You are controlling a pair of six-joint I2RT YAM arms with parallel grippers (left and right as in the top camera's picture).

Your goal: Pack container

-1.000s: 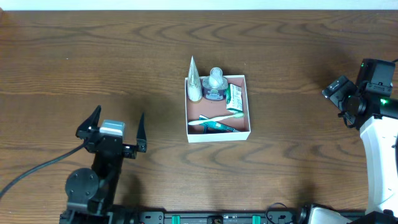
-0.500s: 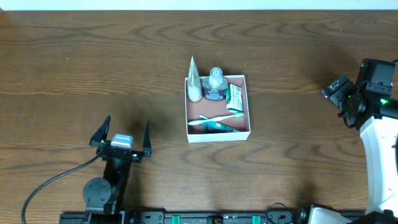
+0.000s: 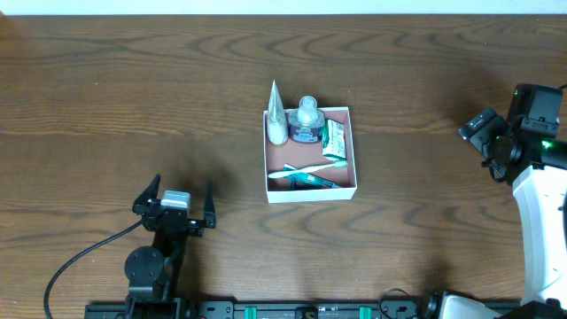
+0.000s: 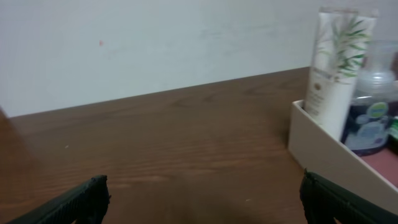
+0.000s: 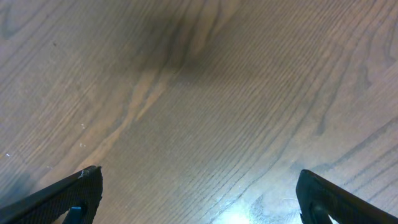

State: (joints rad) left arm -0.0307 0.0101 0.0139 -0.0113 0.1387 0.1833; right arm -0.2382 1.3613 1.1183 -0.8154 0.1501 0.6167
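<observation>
The container (image 3: 311, 192) is a square white box with a pink inside, at the table's middle. It holds a white tube (image 3: 276, 115), a clear bottle (image 3: 306, 120), a green box (image 3: 334, 140) and a toothbrush (image 3: 306, 168). My left gripper (image 3: 176, 200) is open and empty, raised at the front left, well left of the container. In the left wrist view the container's wall (image 4: 323, 149), tube (image 4: 333, 68) and bottle (image 4: 373, 118) show at right. My right gripper (image 3: 483, 133) is open and empty at the far right, over bare wood (image 5: 199, 112).
A black cable (image 3: 84, 252) runs from the left arm to the front left edge. A pale wall (image 4: 155, 43) stands behind the table's far edge.
My left arm has drawn back toward the front edge and slightly right, gripper still open and empty. The right arm and container contents have not moved.
</observation>
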